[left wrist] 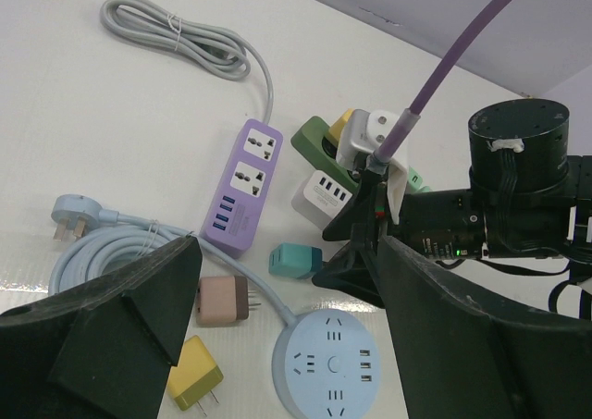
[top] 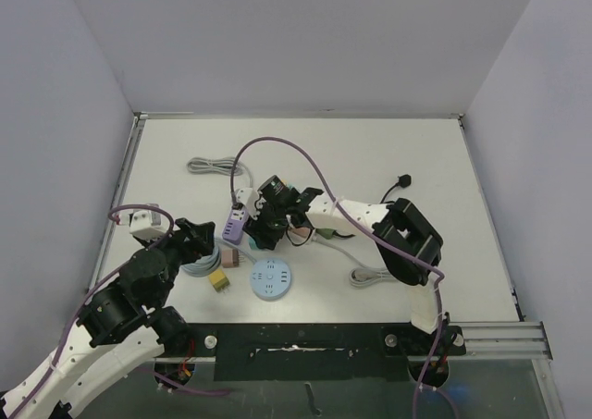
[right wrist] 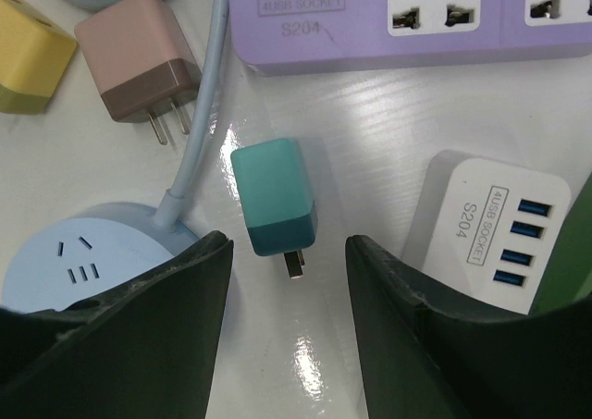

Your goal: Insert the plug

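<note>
Plainly little of the job is done. The right hand stands spread, one finger on each side of the teal plug, with a gap showing on both sides, so it grips nothing yet. The plug lies flat on the tabletop, its prongs pointing away from the purple power strip, which lies just beyond its other end. Beside it to one side sits a white USB charger block. To the other side a pale blue cable runs down into the round blue socket hub, and beyond that cable lie a pink plug and a yellow plug, both loose. The left hand is also open and carries nothing, raised to the left of the same cluster and pointing nearly sideways. No plug is seated in any socket that shows on the strip or the hub. By my reading the approach is finished and everything after it is left: closing on the teal plug, lifting it, turning its prongs towards a socket and pressing it home. Which socket is meant, I cannot tell.
</note>
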### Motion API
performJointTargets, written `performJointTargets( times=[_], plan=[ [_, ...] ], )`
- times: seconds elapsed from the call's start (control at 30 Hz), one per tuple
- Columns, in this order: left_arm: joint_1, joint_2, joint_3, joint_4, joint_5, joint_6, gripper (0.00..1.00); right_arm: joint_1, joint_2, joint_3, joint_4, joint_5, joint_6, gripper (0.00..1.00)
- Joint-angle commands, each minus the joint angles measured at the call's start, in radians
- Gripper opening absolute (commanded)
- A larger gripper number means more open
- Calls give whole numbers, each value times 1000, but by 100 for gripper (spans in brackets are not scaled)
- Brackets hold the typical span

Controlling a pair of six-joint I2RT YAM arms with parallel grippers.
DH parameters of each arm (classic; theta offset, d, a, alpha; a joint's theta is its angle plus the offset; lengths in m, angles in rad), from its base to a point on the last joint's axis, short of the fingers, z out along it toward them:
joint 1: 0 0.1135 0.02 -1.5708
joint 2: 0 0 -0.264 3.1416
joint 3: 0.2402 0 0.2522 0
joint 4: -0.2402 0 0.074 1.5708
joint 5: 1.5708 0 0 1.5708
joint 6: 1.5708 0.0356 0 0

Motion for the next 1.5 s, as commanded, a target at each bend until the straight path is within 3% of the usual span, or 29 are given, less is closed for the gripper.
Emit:
performJointTargets(
  times=[0.0, 0.13, 0.33, 0.4, 0.57, 0.73, 0.93, 1.07, 1.27, 1.47],
  plan=[
    [-1, 2, 32, 51, -12, 0, 75, 13, 26, 67, 16, -44, -22, 50],
    [-1, 2, 24, 56, -6, 0, 75, 13, 59, 87, 12, -50, -26, 45],
    [-1, 3, 24, 58, 13, -6, 75, 11, 57, 88, 27, -33, -18, 14],
    [-1, 5, 24, 62, 26, -5, 75, 11, 30, 67, 53, -32, -14, 11],
    [-1, 6, 2, 100, 81, 3, 75, -25, -89, -51, 178, -101, 35, 7],
    [-1, 26, -10, 166, 181, 57, 75, -80, -231, -186, 283, -269, 94, 6],
    [0, 83, -31, 271, 435, 157, 76, -180, -427, -404, 501, -644, 190, 7],
    [-1, 148, -30, 330, 604, 202, 75, -204, -545, -500, 545, -767, 214, 7],
    [0, 287, -22, 412, 883, 222, 68, -209, -660, -564, 594, -882, 254, 5],
    [0, 409, 3, 474, 1020, 230, 60, -211, -699, -577, 590, -929, 272, 4]
  ],
)
